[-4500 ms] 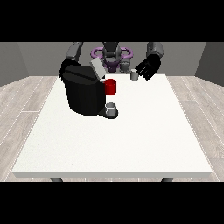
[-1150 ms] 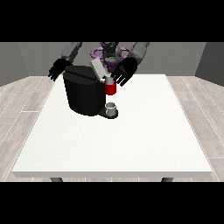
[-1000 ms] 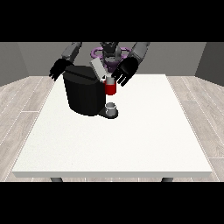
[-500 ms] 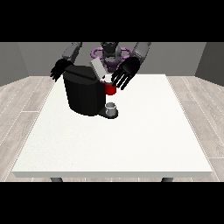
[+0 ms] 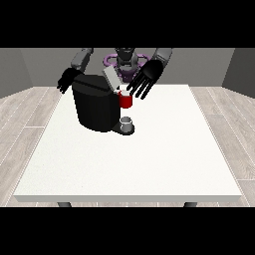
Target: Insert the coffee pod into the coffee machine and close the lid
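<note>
Lid [image 5: 110, 78] tilted up, apparently leaning left.

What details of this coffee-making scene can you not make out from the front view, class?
- Coffee pod: hidden; the robot hand at the view's right hovers over the red brewing head.
- Tilted grey lid: hinge hidden behind the black boxy coffee machine.
- Robot hand at the view's left: partly hidden behind the machine; fingers too small.

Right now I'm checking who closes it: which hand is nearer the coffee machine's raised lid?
Left: the hand at the view's right hovers just beside the lid. The other hand hangs behind the coffee machine.
</note>
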Motion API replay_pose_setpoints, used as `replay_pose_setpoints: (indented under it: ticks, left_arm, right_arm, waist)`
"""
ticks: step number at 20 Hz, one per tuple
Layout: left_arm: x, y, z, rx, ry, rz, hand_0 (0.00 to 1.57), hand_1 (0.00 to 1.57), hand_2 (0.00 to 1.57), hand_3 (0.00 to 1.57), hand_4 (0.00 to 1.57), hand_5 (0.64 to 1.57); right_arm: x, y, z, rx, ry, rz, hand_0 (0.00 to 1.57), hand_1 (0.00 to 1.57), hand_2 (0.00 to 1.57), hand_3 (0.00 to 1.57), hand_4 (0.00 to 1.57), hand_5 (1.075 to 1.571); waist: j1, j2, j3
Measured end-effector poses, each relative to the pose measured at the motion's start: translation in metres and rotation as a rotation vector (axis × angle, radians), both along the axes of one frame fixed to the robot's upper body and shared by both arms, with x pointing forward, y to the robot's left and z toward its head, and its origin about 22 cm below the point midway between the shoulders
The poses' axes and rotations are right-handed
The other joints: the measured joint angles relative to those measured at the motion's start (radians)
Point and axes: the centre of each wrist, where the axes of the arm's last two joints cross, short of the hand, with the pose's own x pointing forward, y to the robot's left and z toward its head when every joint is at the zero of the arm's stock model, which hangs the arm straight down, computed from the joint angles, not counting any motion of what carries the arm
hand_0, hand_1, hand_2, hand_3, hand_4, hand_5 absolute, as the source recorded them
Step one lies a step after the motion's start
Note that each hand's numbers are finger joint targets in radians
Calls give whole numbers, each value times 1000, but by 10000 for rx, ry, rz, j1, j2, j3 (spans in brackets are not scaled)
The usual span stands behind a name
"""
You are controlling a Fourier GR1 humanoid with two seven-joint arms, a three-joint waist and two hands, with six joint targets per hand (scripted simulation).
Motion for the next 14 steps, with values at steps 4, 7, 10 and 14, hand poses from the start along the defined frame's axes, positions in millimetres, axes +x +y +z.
replay_pose_setpoints:
  ticks: [4,7,10,14]
  left_arm:
    - [0,1,-4,-49,113,56,0,0,0,0,0,1571]
    - [-2,-2,-13,-96,239,7,0,0,0,0,0,1571]
    - [-3,-8,-28,-577,543,-76,0,0,0,0,0,1571]
    - [-6,-11,-55,-2335,1082,-89,0,0,0,0,79,1571]
  right_arm:
    - [-1,1,-1,1,73,-32,0,0,0,0,424,1571]
    - [-4,-1,-9,47,232,-162,0,0,0,0,363,1571]
    - [-12,-3,-22,133,566,-339,0,0,0,0,427,1571]
    - [-22,-12,-36,319,1035,-700,0,0,0,0,433,1571]
  waist:
    - [64,-172,0]
    - [242,-450,-3]
    - [444,-837,-4]
    - [857,-1489,-6]
